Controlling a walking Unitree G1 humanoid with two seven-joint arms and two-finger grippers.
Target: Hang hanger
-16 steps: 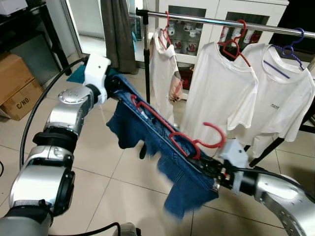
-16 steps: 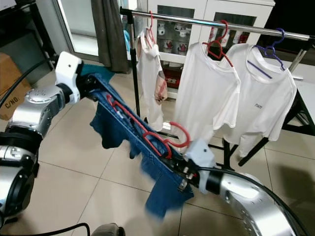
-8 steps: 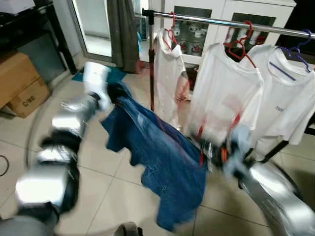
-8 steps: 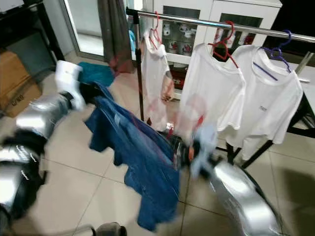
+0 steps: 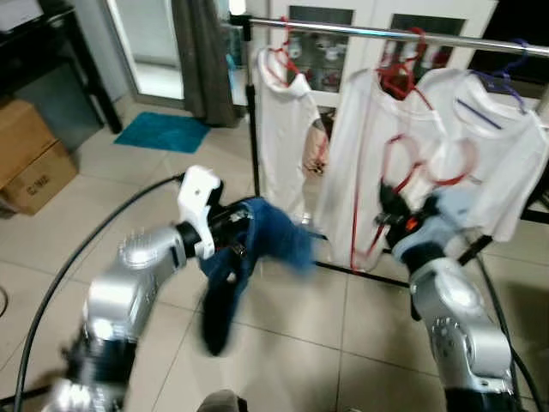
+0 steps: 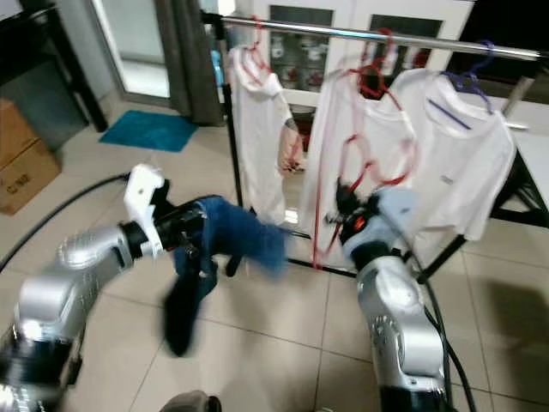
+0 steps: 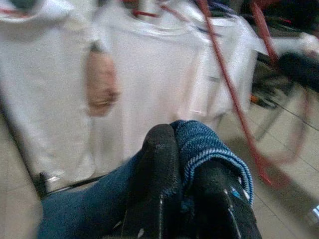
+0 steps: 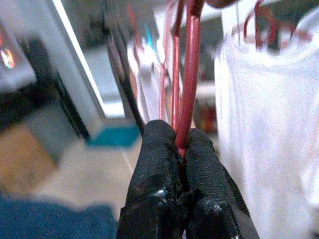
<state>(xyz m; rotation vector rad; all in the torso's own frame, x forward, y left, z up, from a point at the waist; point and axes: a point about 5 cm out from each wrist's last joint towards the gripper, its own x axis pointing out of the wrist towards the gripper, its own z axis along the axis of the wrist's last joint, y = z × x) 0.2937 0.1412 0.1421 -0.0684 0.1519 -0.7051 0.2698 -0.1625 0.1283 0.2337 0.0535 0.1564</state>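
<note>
right gripper (image 8: 180, 149): fingers pressed together on a thin bar of the red hanger (image 8: 188, 79); the bar rises straight out from between the tips.
red hanger: blurred in the head views, held up in front of the white shirts (image 5: 377, 154), its loop well below the metal rail (image 5: 369, 31); the hook is not on the rail.
left gripper (image 7: 187, 159): fingers clamped on a folded edge of the blue jeans (image 5: 257, 245); denim hem bulges over the tips, no gap visible between the pads.
blue jeans: bunched at the left gripper's tips, one dark leg hanging down below them toward the tiled floor (image 5: 283, 343); well apart from the right gripper's jaws.
white shirts: three on the rail beyond both grippers, on red hangers and one purple hanger (image 5: 502, 81).
beyond jaws: cabinet behind the rail, teal mat (image 5: 163, 131), cardboard box (image 5: 30, 163) off to the left.
</note>
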